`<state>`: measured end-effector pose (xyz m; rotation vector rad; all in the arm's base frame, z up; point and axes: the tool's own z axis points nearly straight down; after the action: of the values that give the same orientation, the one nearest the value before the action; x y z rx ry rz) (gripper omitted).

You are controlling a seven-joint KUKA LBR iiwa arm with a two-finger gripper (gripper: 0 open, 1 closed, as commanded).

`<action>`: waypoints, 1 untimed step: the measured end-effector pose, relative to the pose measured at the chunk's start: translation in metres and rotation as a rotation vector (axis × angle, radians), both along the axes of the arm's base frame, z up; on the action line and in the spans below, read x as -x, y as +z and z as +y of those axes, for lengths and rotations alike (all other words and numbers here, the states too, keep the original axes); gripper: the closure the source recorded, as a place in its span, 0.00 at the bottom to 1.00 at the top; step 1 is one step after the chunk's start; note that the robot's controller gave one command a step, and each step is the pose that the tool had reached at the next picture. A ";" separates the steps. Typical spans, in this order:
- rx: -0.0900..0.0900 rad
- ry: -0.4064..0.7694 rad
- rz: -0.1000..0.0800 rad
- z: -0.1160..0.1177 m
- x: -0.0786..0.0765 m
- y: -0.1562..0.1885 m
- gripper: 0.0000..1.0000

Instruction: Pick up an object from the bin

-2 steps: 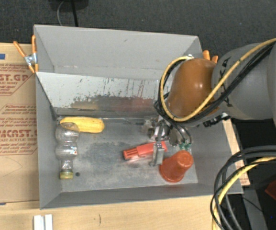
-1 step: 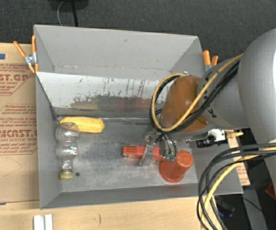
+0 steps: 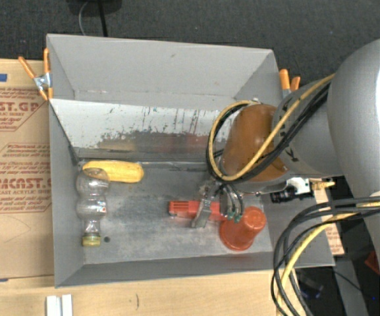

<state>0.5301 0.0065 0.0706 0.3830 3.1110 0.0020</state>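
My gripper is low over the bin floor, right of the middle, under the arm's orange cover. It stands on the right end of a small flat red piece that lies on the floor and reaches out to the left of it. A red-orange plastic cup lies on its side just to the right of the gripper, close against it.
A yellow banana-shaped toy lies at the left by the back slope. Below it a clear plastic bottle with a yellow cap lies along the left wall. The arm and its cables cover the bin's right side.
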 end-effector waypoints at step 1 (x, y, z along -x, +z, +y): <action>-0.001 0.020 0.002 -0.004 -0.005 0.000 1.00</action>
<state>0.5351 0.0028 0.0706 0.3514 3.1165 0.0035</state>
